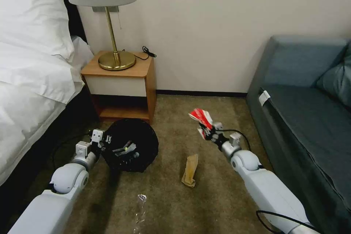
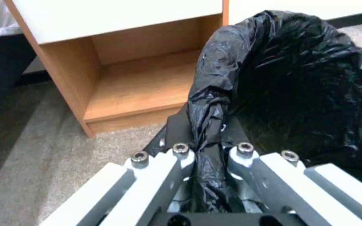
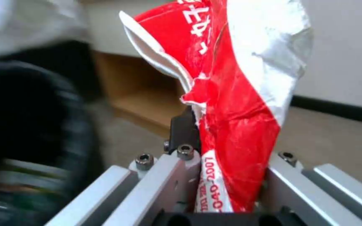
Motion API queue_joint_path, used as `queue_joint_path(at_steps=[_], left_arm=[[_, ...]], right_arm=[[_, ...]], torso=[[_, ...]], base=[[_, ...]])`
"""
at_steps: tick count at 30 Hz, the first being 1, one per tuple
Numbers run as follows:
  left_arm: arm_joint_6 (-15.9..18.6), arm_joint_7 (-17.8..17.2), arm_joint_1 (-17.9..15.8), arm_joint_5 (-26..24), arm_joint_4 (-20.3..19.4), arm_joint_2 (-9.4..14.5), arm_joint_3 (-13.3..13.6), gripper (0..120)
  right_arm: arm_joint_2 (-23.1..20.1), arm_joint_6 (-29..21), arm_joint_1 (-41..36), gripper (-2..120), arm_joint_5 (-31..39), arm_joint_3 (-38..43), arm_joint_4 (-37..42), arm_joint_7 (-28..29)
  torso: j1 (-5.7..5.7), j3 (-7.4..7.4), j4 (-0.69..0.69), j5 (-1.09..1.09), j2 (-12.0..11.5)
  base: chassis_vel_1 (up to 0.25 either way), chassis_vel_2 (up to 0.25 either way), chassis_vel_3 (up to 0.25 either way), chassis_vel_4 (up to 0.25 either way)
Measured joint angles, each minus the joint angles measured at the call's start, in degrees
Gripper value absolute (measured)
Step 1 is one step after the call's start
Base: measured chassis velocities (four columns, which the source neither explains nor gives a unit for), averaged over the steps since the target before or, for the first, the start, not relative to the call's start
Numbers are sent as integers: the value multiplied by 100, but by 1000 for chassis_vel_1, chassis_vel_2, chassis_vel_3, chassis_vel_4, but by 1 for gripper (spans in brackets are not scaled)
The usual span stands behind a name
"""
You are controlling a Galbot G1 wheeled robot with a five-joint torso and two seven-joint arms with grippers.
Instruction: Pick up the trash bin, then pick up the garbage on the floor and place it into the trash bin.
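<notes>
The trash bin (image 1: 140, 135), lined with a crinkly black bag (image 2: 298, 81), hangs tilted in front of the nightstand. My left gripper (image 1: 106, 142) is shut on the bunched liner at its rim (image 2: 208, 138). Inside the bin lies a small piece with a green strip (image 1: 126, 150). My right gripper (image 1: 207, 131) is raised above the carpet, to the right of the bin, shut on a crumpled red-and-white packet (image 1: 200, 117) that sticks up from its jaws (image 3: 235, 103). A tan paper bag (image 1: 190, 170) lies on the floor between my arms. A clear plastic piece (image 1: 140, 204) lies nearer to me.
A wooden nightstand (image 1: 124, 80) with a brass lamp (image 1: 116, 58) stands against the wall behind the bin; its open lower shelf (image 2: 139, 84) is close to my left gripper. A bed (image 1: 29, 80) runs along the left and a blue sofa (image 1: 307, 117) along the right.
</notes>
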Motion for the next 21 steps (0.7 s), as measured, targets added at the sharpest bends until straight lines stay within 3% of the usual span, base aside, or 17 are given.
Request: queue_joint_path(at_steps=[7, 21], left_arm=[[47, -19, -80, -97, -37, 73, 29, 4], [83, -45, -62, -172, -184, 134, 34, 4]], right_arm=[[411, -201, 226, 3, 240, -814, 385, 273], [954, -108, 432, 3, 243, -1526, 234, 445]], torso=[[-1, 0, 2, 0, 0], [-1, 0, 1, 0, 0]], base=[[0, 0, 0, 0], [0, 0, 0, 0]])
